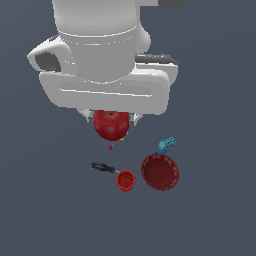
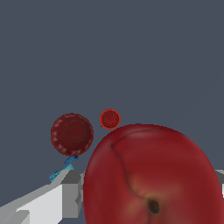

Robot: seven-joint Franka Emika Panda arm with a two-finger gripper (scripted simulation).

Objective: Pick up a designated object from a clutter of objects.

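The glossy red apple hangs right under the white hand, held between the two fingers of my gripper, well above the floor. In the wrist view the apple fills the near part of the picture, its dimple showing, with a grey finger pressed against its side. The rest of the clutter lies below: a red cup, a red bowl, a blue toy piece and a blue-handled screwdriver. The apple and the hand hide anything directly underneath.
The red bowl, the red cup and a bit of the blue toy piece show far below in the wrist view. A plain dark grey floor spreads all around them.
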